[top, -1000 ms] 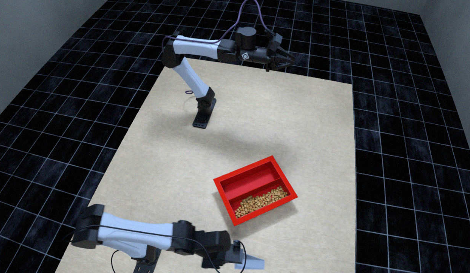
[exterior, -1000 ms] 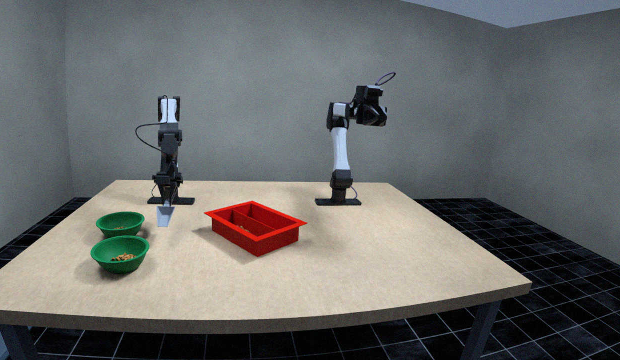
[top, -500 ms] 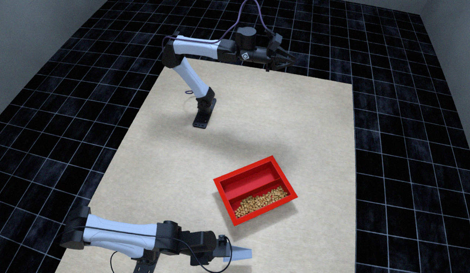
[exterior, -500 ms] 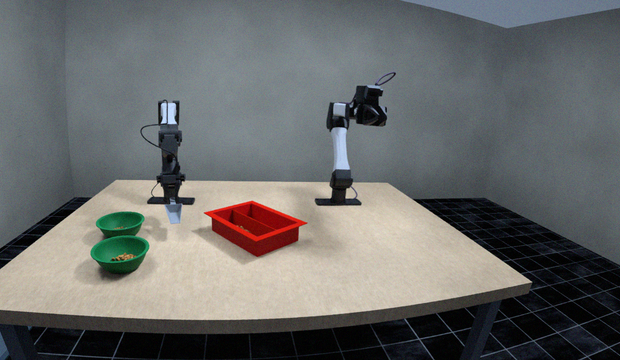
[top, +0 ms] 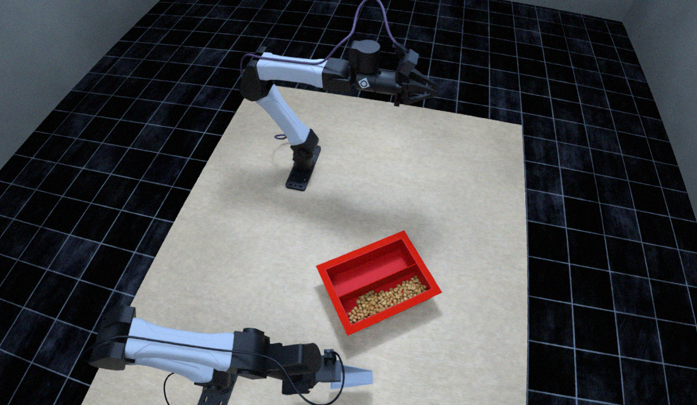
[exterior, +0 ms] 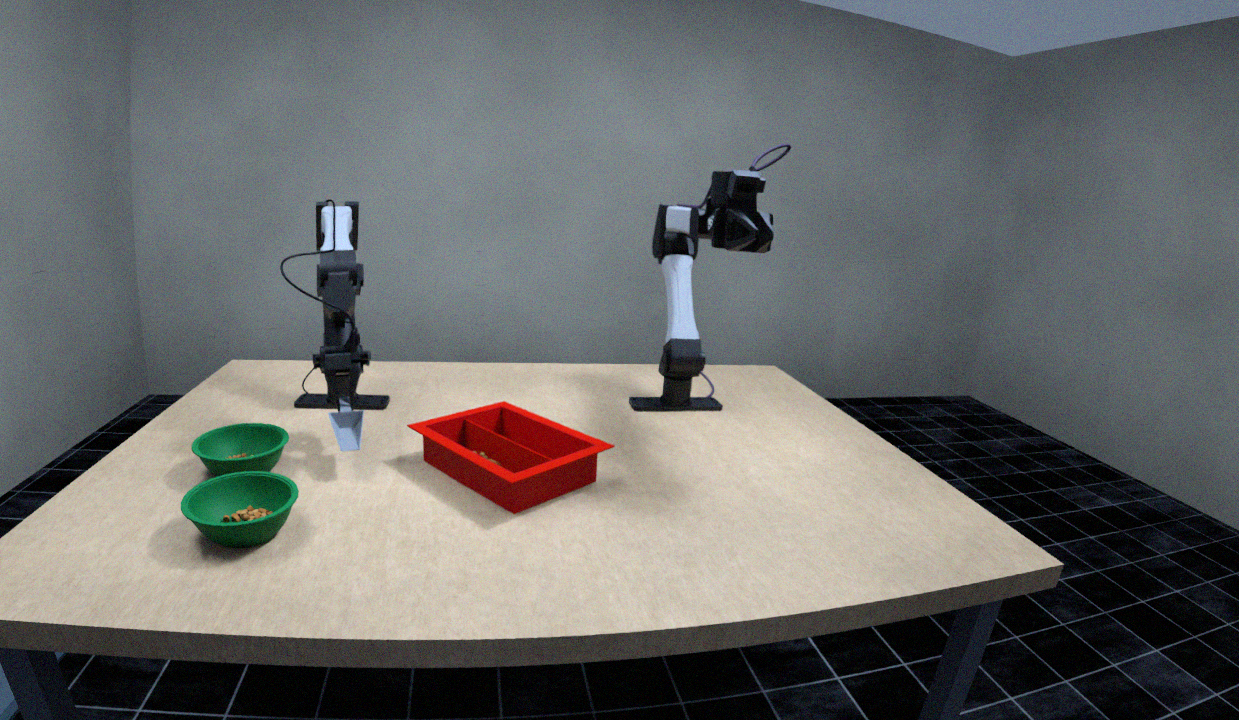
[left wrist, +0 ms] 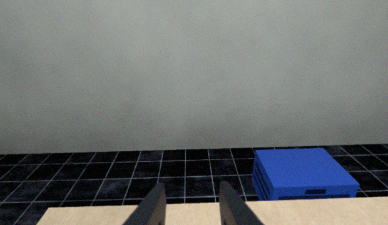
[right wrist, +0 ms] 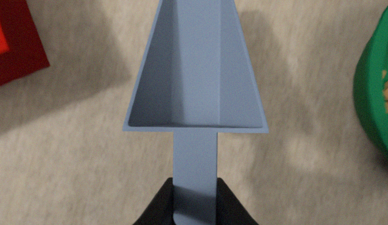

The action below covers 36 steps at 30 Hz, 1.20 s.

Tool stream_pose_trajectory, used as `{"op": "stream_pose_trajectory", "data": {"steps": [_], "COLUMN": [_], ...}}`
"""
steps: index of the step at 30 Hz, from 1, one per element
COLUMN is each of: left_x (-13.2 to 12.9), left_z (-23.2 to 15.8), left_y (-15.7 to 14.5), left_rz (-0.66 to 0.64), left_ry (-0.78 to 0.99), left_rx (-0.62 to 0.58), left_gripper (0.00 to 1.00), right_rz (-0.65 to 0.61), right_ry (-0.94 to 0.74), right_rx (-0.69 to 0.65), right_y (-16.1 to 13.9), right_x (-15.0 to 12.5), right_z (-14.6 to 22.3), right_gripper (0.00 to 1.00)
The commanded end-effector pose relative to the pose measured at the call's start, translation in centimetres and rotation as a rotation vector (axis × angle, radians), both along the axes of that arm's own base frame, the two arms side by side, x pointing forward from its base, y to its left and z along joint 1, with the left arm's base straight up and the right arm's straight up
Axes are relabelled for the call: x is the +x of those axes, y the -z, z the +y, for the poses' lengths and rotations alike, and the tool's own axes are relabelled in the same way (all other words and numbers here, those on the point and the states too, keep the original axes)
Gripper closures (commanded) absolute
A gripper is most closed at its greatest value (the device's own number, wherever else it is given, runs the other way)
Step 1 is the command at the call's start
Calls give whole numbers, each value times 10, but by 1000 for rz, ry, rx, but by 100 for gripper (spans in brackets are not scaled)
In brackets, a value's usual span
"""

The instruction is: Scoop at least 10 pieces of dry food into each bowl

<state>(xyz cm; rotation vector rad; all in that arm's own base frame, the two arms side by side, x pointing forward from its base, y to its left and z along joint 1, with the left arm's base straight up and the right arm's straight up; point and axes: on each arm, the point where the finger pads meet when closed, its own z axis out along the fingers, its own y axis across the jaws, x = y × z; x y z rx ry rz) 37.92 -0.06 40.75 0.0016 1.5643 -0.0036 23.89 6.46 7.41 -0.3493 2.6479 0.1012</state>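
Here, right fingers [exterior: 344,390] clamping scoop [top: 357,376] [exterior: 346,431] [right wrist: 198,78], left fingers [top: 418,96] [exterior: 745,234] slightly apart, empty, box [top: 393,311] [exterior: 475,474] [right wrist: 28,47], bowls [exterior: 239,533] [right wrist: 366,94] nearby.

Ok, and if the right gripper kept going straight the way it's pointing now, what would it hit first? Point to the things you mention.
The right gripper [top: 333,371] [exterior: 344,402] [right wrist: 194,187] would likely bring its scoop [top: 358,376] [exterior: 346,431] [right wrist: 198,78] down onto the table [top: 441,176] [exterior: 695,555] [left wrist: 306,214] [right wrist: 87,156], between the red box [top: 334,298] [exterior: 466,470] [right wrist: 22,59] and the green bowls [exterior: 238,534] [exterior: 218,462] [right wrist: 364,94]. Exactly where is hard to judge.

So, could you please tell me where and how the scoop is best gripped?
By the flat, narrow handle of the scoop, fingers pinching its long sides from behind the blade, as the right gripper does; the flared blade widens too much and should stay free.
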Motion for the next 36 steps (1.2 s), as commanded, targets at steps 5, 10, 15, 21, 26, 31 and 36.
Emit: {"op": "stream_pose_trajectory", "data": {"steps": [5, 10, 15, 21, 26, 31, 36], "left_x": [0, 0, 0, 0, 0, 0, 0], "left_z": [-2, -2, -2, -2, -2, -2, -2], "left_y": [-18, -18, -18, -18, -18, -18, -18], "left_rz": [-34, -34, -34, -34, -34, -34, -34], "left_ry": [2, 2, 2, 2, 2, 2, 2], "left_rx": [-6, -6, -6, -6, -6, -6, -6], "left_gripper": [73, 73, 73, 73, 73, 73, 73], "right_rz": [-30, -42, -28, -29, -33, -46, -38], "right_ry": [6, 6, 4, 6, 7, 2, 1], "right_rx": [18, 22, 15, 18, 19, 21, 20], "right_y": [2, 4, 11, 16, 20, 16, 26], "right_x": [8, 10, 7, 8, 9, 11, 10], "right_z": [2, 2, 2, 2, 2, 4, 3], "right_gripper": [100, 100, 100, 100, 100, 100, 100]}}
